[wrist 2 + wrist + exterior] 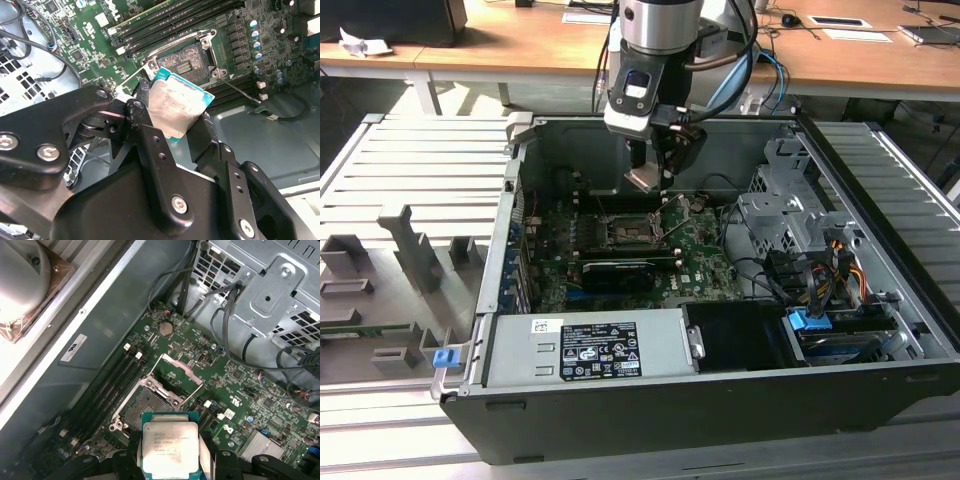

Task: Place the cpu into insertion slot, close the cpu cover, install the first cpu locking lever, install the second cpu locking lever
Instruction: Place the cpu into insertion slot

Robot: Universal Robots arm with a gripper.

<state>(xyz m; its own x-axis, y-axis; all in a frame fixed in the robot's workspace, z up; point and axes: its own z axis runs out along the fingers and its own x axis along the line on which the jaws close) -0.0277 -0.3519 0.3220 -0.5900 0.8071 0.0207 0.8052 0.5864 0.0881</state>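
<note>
**A:** Grip check?

**B:** The gripper (175, 107) has its jaws clamped on the cpu (172, 107), holding it by two opposite edges. In the first wrist view the cpu (169, 447) shows its pale metal top. The chip hangs above the insertion slot (145, 407) and just short of it, touching nothing.

**A:** Cover?

**B:** The cpu cover (176, 363) stands raised on the side of the slot away from the chip. The slot opening is free.

**A:** Notes on seating it well?

**B:** My judgement is to level the chip first, since it looks tilted against the slot (187, 62) in the second wrist view. Then square its edges with the slot's frame and bring it straight down. Any sideways drag across the contacts risks bending them, so let go only once it sits flat.

**A:** What can't we verify?

**B:**
- The chip's underside and keying notches are hidden, so its orientation is unconfirmed.
- The chip covers part of the slot's near edge in the first wrist view.
- The thin rod (240, 91) beside the slot is probably a locking lever, though I cannot tell which one.
</note>
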